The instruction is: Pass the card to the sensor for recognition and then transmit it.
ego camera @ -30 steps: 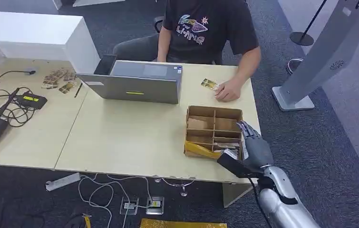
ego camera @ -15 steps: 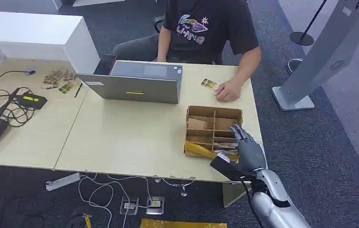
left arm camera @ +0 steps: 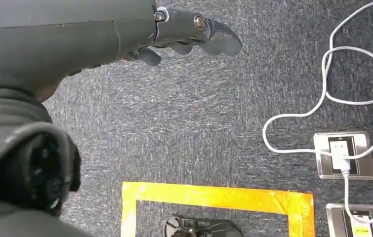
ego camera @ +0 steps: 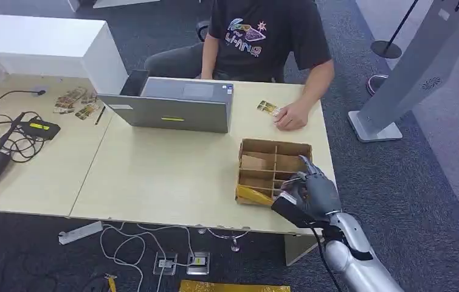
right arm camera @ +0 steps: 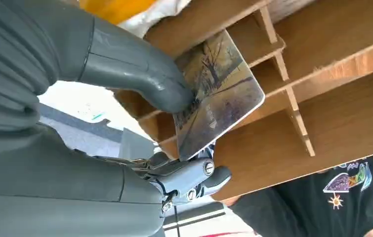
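While the card (right arm camera: pixel 219 94), printed with a tree scene, sits pinched between the thumb and fingers of the right hand (ego camera: pixel 313 193), it hangs just above the near compartments of the divided cardboard box (ego camera: pixel 273 148). That box rests on the table (ego camera: pixel 166 170), with a yellow packet (ego camera: pixel 252 194) at its near edge. Beyond the box, a person's hand (ego camera: pixel 290 116) lies beside another card (ego camera: pixel 267 107), near a grey laptop (ego camera: pixel 172 107). Over the carpet, the left hand (left arm camera: pixel 194 34) holds nothing, fingers loosely apart.

divided box (ego camera: pixel 273 159) on table (ego camera: pixel 166 176), right of laptop (ego camera: pixel 172 109), before person (ego camera: pixel 263 36).
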`<state>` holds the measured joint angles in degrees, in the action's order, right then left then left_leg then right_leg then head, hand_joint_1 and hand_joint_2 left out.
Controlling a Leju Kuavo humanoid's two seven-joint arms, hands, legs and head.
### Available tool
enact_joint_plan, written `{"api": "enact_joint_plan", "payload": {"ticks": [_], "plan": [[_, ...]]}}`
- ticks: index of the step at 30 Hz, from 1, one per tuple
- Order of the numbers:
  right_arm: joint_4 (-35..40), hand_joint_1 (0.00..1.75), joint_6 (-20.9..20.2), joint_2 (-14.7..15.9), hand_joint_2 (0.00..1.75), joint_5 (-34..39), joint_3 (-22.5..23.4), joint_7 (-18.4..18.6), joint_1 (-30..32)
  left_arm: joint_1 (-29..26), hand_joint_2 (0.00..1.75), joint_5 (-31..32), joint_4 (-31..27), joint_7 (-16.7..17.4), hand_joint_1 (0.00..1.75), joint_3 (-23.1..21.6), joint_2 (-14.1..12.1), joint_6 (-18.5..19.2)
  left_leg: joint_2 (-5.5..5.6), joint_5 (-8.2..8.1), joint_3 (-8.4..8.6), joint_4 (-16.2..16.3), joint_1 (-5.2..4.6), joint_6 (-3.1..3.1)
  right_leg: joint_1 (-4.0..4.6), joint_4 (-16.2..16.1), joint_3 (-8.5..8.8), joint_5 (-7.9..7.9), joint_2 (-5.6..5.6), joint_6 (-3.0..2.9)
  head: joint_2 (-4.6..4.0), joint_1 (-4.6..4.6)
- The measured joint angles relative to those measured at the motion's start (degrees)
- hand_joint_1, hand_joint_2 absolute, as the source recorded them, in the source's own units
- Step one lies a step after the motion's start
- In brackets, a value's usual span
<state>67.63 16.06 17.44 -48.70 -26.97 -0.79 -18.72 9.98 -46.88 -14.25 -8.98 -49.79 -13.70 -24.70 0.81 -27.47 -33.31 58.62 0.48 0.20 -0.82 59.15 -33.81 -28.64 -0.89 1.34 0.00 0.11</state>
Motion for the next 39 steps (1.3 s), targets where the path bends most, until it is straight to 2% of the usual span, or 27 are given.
{"api": "enact_joint_plan", "payload": {"ticks": [16, 23, 32, 39], "plan": [[-0.07, 1.75, 0.09, 0.02, 1.75, 0.52, 0.04, 0.02, -0.03, 0.0, 0.0, 0.02, 0.0, 0.09, 0.0, -0.02, 0.0, -0.17, -0.01, 0.0, 0.0, 0.0, 0.0, 0.0, 0.0, 0.0, 0.0, 0.0, 0.0, 0.0, 0.0, 0.0], [-0.07, 1.75, 2.16, 0.02, 1.75, 1.03, 0.59, -0.48, -0.69, 0.0, 0.0, 0.44, 0.0, -0.09, 0.0, -0.02, -0.02, -0.17, -0.01, 0.0, 0.0, 0.0, 0.0, 0.0, -0.01, 0.01, 0.0, 0.0, 0.01, 0.0, 0.0, 0.0], [-0.07, 1.75, 5.36, 0.81, 1.75, 2.45, 7.0, -4.7, -9.78, -0.03, 0.0, 2.16, 0.02, -1.71, 0.0, -0.09, -0.35, -0.2, -0.03, 0.04, 0.03, 0.01, -0.02, -0.01, -0.01, 0.01, 0.0, 0.08, 0.02, -0.02, 0.0, -0.02], [-0.2, 1.75, 5.53, 1.49, 1.75, 2.73, 12.85, -5.62, -15.05, -0.02, 0.0, 3.06, 0.02, -2.29, 0.0, -0.22, -0.57, -0.2, -0.02, 0.03, 0.0, 0.01, -0.01, -0.02, -0.01, 0.0, -0.01, 0.07, 0.01, -0.02, 0.0, 0.0]]}}
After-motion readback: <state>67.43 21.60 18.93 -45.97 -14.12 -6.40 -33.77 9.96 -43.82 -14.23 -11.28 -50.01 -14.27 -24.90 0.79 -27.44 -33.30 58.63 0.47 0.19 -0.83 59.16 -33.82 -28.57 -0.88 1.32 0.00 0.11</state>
